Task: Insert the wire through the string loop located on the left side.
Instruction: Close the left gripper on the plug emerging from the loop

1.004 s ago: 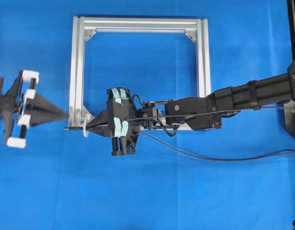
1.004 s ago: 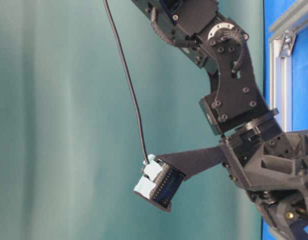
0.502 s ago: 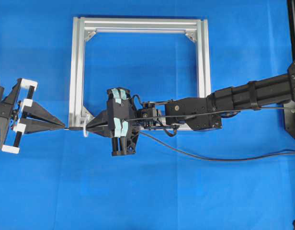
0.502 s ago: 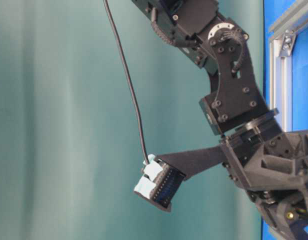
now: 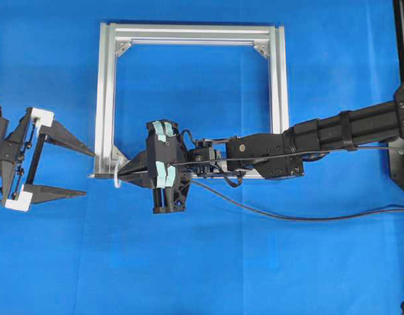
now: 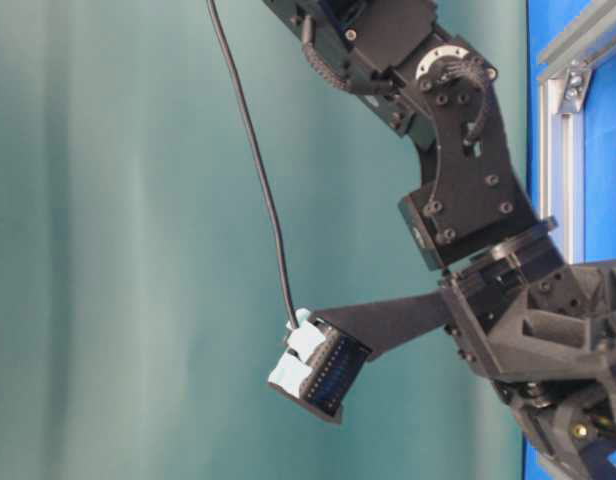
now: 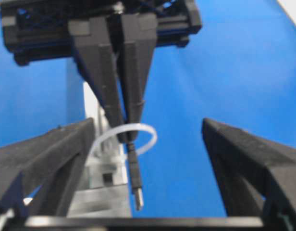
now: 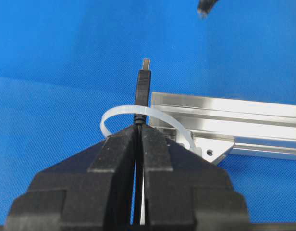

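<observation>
Black plug of the wire [image 8: 143, 86] pokes through the string loop [image 8: 120, 112], centre of the right wrist view, pinched between the closed fingers of the right gripper [image 8: 138, 132]. Loop hangs off the aluminium frame [image 5: 105, 92] at its lower-left corner. Left gripper [image 5: 82, 173], at the left edge of the overhead view, jaws spread wide, holding nothing, plug tip between its fingertips

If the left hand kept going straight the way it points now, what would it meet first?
Most likely the wire: its plug pokes through the string loop toward the open left hand, between its fingers. Right behind is the right hand, shut on the wire. Depth is unclear.
</observation>
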